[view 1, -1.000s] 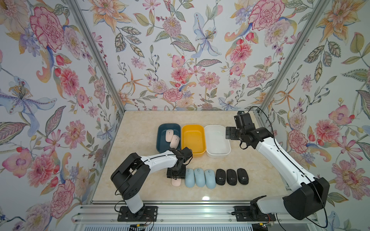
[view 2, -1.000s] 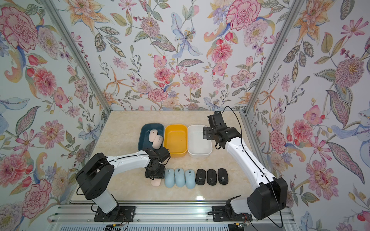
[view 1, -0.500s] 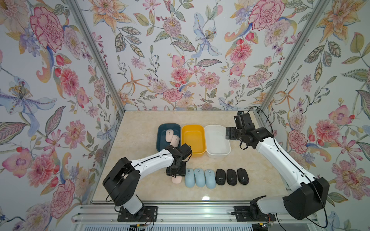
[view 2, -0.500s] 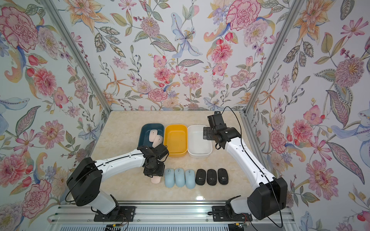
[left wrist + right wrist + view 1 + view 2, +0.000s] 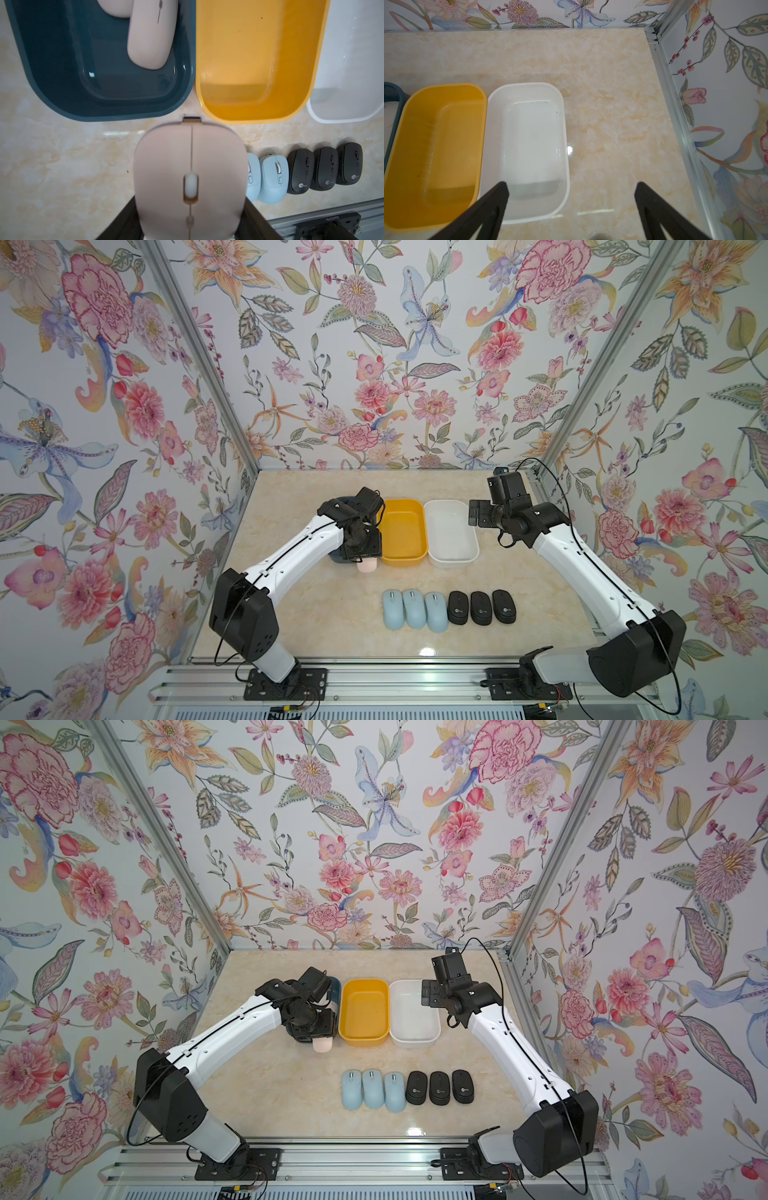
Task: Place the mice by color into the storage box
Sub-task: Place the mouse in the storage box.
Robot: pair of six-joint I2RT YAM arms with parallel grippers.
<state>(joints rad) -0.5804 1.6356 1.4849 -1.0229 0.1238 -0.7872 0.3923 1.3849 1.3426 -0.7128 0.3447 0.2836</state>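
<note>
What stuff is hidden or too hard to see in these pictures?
Dark blue bin: both top views, mostly covered by the left gripper.
Two pink mice inside it: left wrist view, cut off by the edge.
Leftmost light blue mouse: left wrist view, hidden behind the held pink mouse.

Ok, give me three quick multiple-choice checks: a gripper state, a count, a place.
1. The right gripper is: A open, empty; B shut on a mouse; C shut, empty.
2. Mice rowed on the table: A four; B six; C nine.
3. The two loose pink mice lie: A in the dark blue bin; B on the table; C in the right gripper.
Answers: 1A, fingers apart, nothing between; 2B, three light blue mice, three black mice; 3A, left wrist view shows both inside.
</note>
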